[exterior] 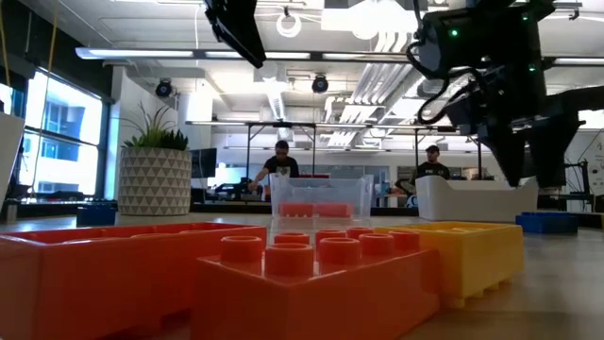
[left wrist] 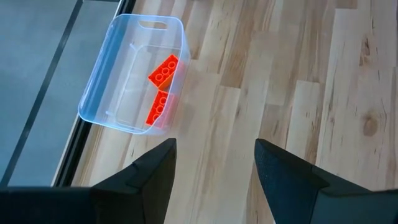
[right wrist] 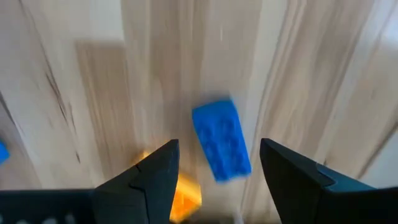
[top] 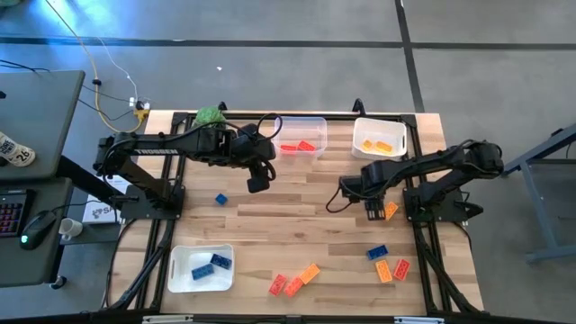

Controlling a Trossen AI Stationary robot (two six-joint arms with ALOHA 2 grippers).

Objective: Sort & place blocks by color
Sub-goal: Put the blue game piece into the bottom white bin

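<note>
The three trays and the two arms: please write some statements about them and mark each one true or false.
1. The clear tray holds red blocks. True.
2. The white tray near the left arm holds orange blocks. False: it holds blue blocks.
3. The left gripper grips a red block. False: its fingers are open and hold nothing.
4. A blue block lies on the wood ahead of the right gripper. True.
5. The white tray near the right arm holds orange blocks. True.

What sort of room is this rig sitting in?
Probably an open-plan lab or workshop: the pale wooden table stands on grey concrete floor, two people work at benches behind it, and exposed ceiling ducts and a desk with a black keyboard show.
</note>
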